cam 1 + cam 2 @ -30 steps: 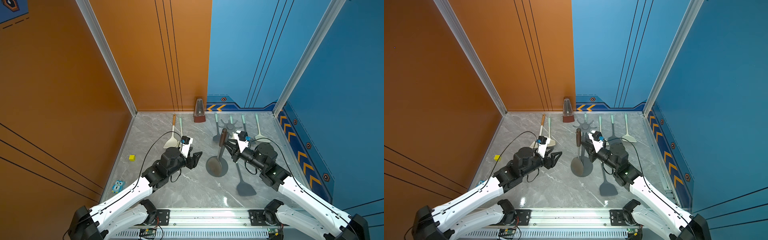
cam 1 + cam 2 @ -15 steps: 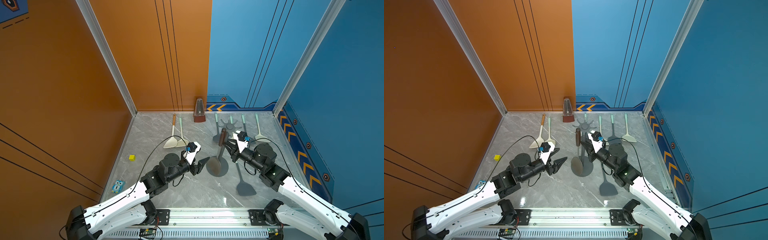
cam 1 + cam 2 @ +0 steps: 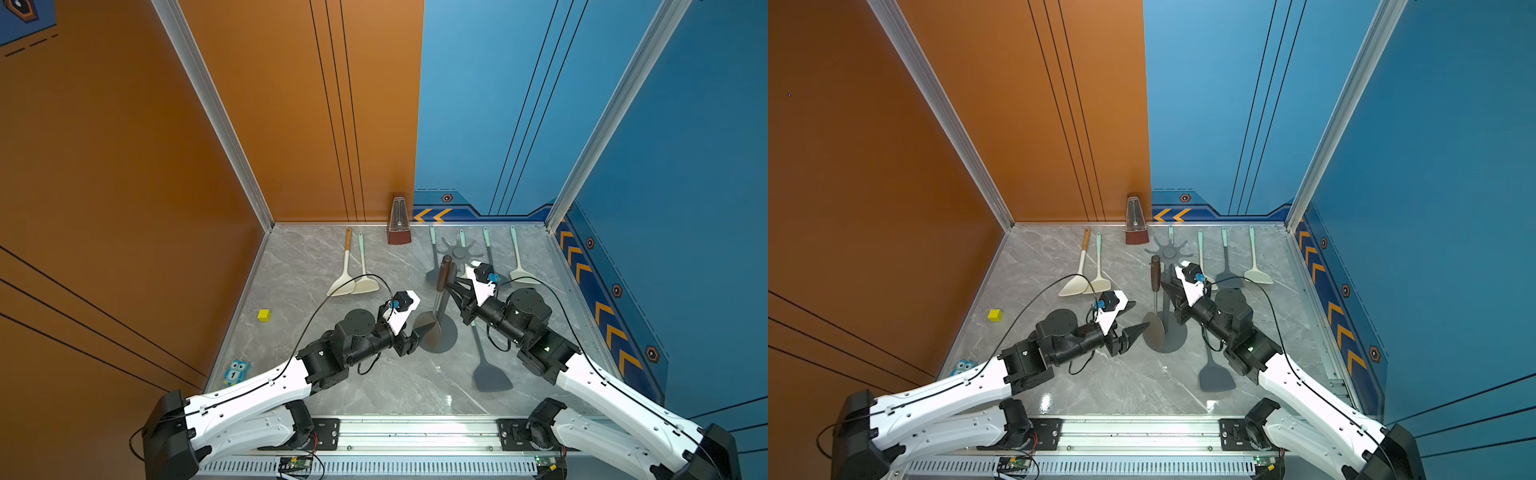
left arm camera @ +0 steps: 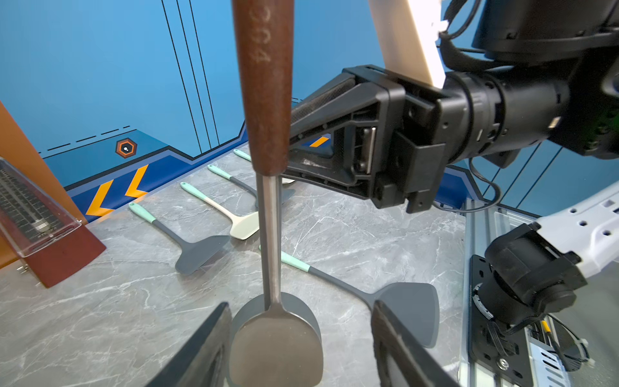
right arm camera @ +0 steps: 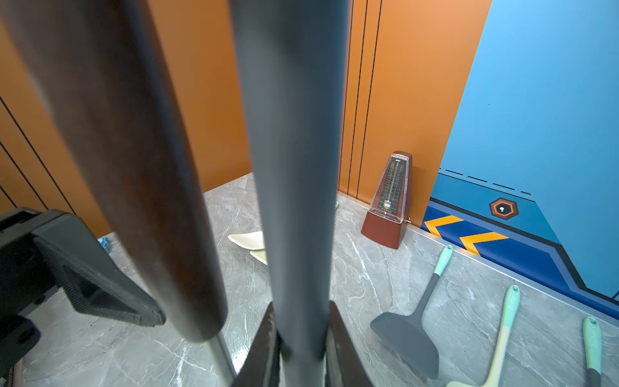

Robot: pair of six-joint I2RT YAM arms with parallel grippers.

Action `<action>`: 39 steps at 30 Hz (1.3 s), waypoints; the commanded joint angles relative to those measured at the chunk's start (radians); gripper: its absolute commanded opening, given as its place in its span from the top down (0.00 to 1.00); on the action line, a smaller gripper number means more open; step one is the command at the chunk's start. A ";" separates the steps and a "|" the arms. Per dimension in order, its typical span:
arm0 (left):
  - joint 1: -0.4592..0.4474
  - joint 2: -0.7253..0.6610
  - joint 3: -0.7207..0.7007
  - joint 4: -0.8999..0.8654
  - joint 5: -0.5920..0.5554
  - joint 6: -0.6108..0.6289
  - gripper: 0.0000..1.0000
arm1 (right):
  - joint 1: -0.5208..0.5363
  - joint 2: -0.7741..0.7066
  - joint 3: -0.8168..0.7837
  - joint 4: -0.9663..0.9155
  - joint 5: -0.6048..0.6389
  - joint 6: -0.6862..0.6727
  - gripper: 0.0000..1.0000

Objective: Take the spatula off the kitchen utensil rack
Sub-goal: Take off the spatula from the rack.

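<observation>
The kitchen utensil rack point(image 3: 448, 340) point(image 3: 1174, 337) is dark grey, with a round base, an upright pole point(image 5: 291, 167) and a star crown point(image 3: 461, 251). The spatula point(image 3: 444, 274) point(image 3: 1155, 274) hangs from it: brown wooden handle point(image 4: 264, 83) point(image 5: 134, 167), steel shaft, flat steel blade point(image 4: 276, 348). My right gripper point(image 3: 451, 289) point(image 3: 1168, 289) point(image 5: 301, 335) is shut on the pole, beside the handle. My left gripper point(image 3: 419, 318) point(image 3: 1136, 318) point(image 4: 300, 304) is open near the spatula. The blade is just ahead of its fingers point(image 4: 207, 345), and I see no grip on it.
Several silicone spatulas lie on the marble table: cream ones point(image 3: 349, 282) at the back left, others point(image 3: 517, 266) along the back right, a grey one point(image 3: 490, 374) under my right arm. A metronome point(image 3: 398, 222) stands at the back wall. A yellow cube point(image 3: 264, 315) and an owl toy point(image 3: 237, 371) lie left.
My left gripper has moved right and slightly up, from beside the cream spatulas to the hanging blade, which now lies just ahead of its open fingers. The right gripper and the rack have not moved.
</observation>
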 commanded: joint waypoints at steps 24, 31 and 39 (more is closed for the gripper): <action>-0.007 0.202 0.069 0.232 -0.073 0.041 0.45 | 0.018 0.022 -0.026 -0.125 0.006 0.026 1.00; 0.037 0.234 0.080 0.233 -0.076 0.014 0.54 | 0.019 0.028 -0.023 -0.115 0.000 0.022 1.00; 0.057 0.271 0.084 0.270 0.023 -0.042 0.65 | 0.017 0.026 -0.033 -0.110 -0.011 0.017 1.00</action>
